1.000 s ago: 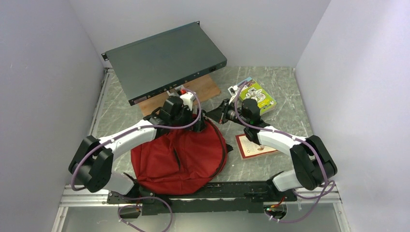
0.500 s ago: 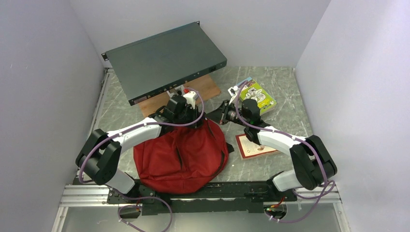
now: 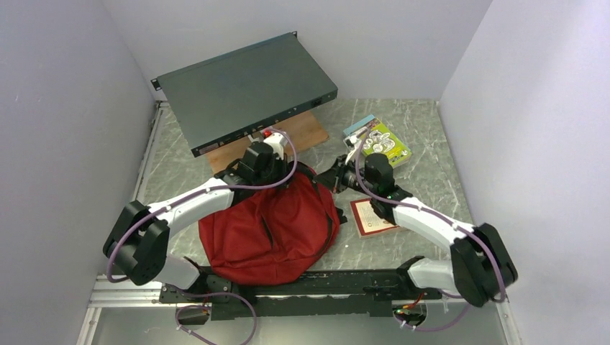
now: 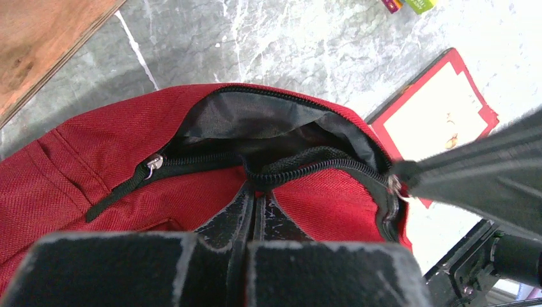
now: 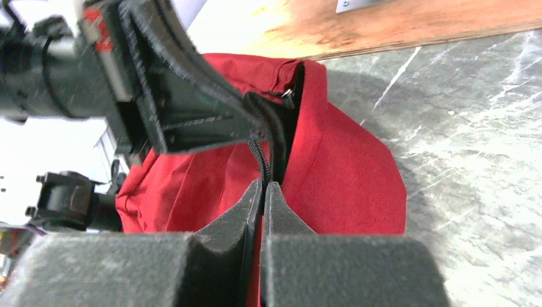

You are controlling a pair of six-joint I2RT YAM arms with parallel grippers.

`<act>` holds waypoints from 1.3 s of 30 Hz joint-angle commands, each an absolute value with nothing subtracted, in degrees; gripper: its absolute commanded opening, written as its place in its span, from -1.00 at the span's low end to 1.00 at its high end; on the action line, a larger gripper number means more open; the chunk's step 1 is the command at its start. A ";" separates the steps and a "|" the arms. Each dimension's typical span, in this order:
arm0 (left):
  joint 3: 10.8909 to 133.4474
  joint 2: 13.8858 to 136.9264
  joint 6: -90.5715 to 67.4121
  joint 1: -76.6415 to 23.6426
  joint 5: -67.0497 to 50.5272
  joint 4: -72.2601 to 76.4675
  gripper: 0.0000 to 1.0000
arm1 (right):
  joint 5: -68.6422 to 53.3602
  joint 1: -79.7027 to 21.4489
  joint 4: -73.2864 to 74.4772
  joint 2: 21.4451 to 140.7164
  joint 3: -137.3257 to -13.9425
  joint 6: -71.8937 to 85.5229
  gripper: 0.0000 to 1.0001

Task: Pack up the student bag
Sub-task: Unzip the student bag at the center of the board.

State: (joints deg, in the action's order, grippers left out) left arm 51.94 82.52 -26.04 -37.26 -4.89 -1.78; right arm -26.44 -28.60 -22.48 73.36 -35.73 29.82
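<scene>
The student bag (image 3: 270, 230), dark red with black zippers, lies between my arms with its top pointing away from them. Its mouth (image 4: 268, 128) gapes and shows dark lining. My left gripper (image 3: 282, 178) (image 4: 258, 193) is shut on the near zipper edge of that mouth. My right gripper (image 3: 327, 178) (image 5: 263, 187) is shut on the zipper edge at the bag's right side. The two grippers face each other across the opening. A red-bordered book (image 3: 370, 218) (image 4: 441, 115) lies flat on the table just right of the bag.
A dark-grey rack unit (image 3: 244, 90) rests tilted at the back on a wooden board (image 3: 306, 133) (image 5: 409, 25). A green picture book (image 3: 381, 141) lies at the back right. Marble tabletop (image 3: 424, 165) shows around them, with white walls on three sides.
My left gripper has gone from wide open to shut on the bag's zipper edge. The right arm shifted slightly nearer, still shut on the bag, and the bag's top has bunched up.
</scene>
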 commanded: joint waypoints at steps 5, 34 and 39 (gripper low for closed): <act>53.88 80.33 -30.86 -32.06 -1.37 -5.42 -1.00 | -26.19 -31.57 -25.09 60.96 -24.04 27.77 -1.00; 56.96 67.81 -29.18 -31.65 -10.25 -22.32 0.12 | -16.62 -49.15 -19.25 42.39 -14.09 29.34 -1.00; 54.09 65.23 -33.39 -34.88 -11.59 -22.67 0.55 | -19.11 -49.13 -19.77 44.01 -14.36 28.53 -1.00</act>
State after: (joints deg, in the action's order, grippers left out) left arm 55.61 67.07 -29.67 -32.21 -9.32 -22.79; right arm -16.43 -48.80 -15.73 43.77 -12.43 30.26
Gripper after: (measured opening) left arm 0.726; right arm 0.016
